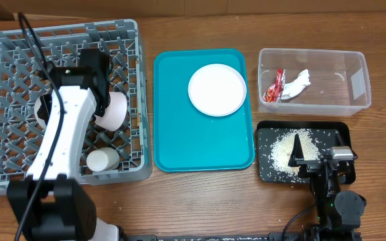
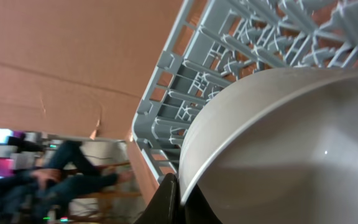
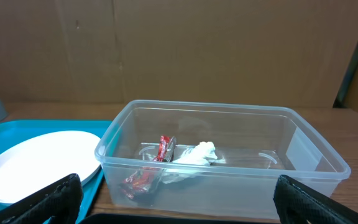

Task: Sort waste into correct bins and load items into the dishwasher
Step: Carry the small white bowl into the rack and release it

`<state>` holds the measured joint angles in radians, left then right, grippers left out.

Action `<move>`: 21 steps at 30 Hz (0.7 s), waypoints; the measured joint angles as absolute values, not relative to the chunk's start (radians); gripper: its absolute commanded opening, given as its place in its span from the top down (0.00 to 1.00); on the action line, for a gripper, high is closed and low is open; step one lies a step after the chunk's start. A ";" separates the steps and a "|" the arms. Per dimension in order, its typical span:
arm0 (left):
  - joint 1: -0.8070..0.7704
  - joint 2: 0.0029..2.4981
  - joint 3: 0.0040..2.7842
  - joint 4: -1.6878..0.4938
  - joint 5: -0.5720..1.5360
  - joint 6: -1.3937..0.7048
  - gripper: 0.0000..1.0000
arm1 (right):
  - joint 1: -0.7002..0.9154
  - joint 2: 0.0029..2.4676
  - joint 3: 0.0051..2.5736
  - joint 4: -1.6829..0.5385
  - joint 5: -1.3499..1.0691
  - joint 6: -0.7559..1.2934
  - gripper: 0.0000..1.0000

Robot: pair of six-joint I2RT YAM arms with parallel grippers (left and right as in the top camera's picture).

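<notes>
Rice (image 1: 283, 150) lies heaped in the black tray (image 1: 313, 125) at the near right of the desk. The right claw (image 1: 319, 152) hangs over it with its fingers spread wide, holding nothing. At the near edge of the dish rack (image 1: 5, 80) a small white cup (image 1: 103, 159) sits among the pegs. Further in, the left claw (image 1: 104, 106) is clamped on the rim of a pale bowl (image 1: 117, 110), which is tilted over the rack's middle; contact with the pegs cannot be confirmed. Judged step: seating this bowl. Recommended: lower it on edge between two peg rows, clear of the cup, and release only once the rim bears on the lattice, so it cannot roll. Beyond, the plate (image 1: 217, 89) rests on the teal tray (image 1: 200, 147), not yet loaded. Farthest, the clear tub (image 1: 354, 67) holds the red wrapper (image 1: 273, 86) and the tissue (image 1: 300, 82), side by side. The left wrist view shows both fingers, one on each side of the bowl's rim. A pale shape under the left arm cannot be identified. No chopsticks are discernible.
</notes>
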<state>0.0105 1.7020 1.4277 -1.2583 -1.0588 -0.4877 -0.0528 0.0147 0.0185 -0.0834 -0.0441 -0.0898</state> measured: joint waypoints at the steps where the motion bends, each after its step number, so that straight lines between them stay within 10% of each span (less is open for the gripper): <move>1: 0.016 1.727 1.428 -1.253 -1.061 -0.471 0.96 | -0.052 0.015 0.019 -0.083 -0.044 -0.091 0.00; 21: -0.027 1.836 1.428 -1.287 -1.244 -0.382 0.96 | -0.052 0.015 0.019 -0.083 -0.044 -0.091 0.00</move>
<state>-0.0273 1.8359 1.4277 -1.2865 -1.2438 -0.3820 -0.0525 0.0147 0.0185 -0.0830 -0.0441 -0.0906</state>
